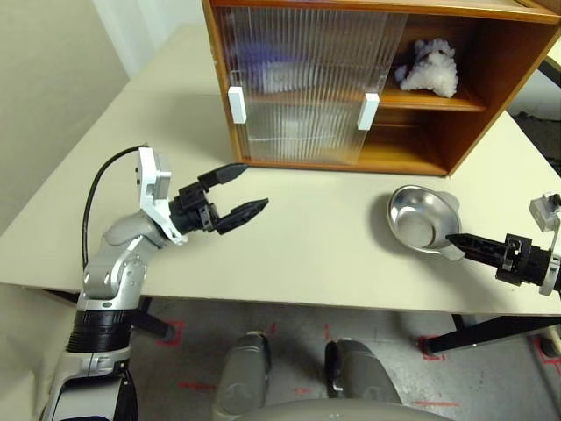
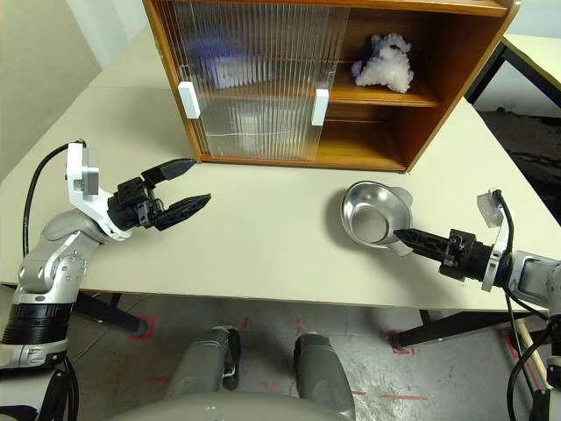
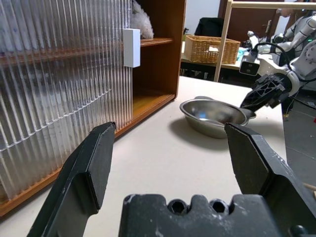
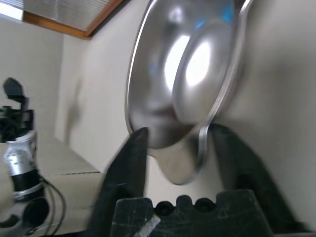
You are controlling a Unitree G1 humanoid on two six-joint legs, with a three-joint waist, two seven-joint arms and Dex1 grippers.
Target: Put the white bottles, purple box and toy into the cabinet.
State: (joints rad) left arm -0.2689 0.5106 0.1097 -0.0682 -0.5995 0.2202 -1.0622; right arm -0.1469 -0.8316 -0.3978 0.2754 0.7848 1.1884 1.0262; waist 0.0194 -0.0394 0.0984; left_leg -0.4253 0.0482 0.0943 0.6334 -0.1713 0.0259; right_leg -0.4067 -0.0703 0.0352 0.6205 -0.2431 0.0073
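The cabinet [image 1: 495,83] stands at the table's far side, its two ribbed sliding doors [image 1: 307,88] covering the left part and the right part open. The toy [image 1: 429,68], fluffy and white, sits on the middle shelf in the open part. Behind the doors a lilac blur [image 2: 219,61] on that shelf looks like the purple box. The white bottles are hidden. My left gripper [image 1: 241,195] hovers open over the table in front of the doors, holding nothing. My right gripper [image 1: 456,240] is at the near lip of a metal bowl [image 1: 421,215], its fingers [image 4: 136,148] apart on either side of the lip.
The beige table [image 1: 316,254] ends close to me at its front edge. White handles [image 1: 237,103] stick out from the doors. Beyond the table, the left wrist view shows a wicker basket [image 3: 210,48] on another table, behind a wooden frame.
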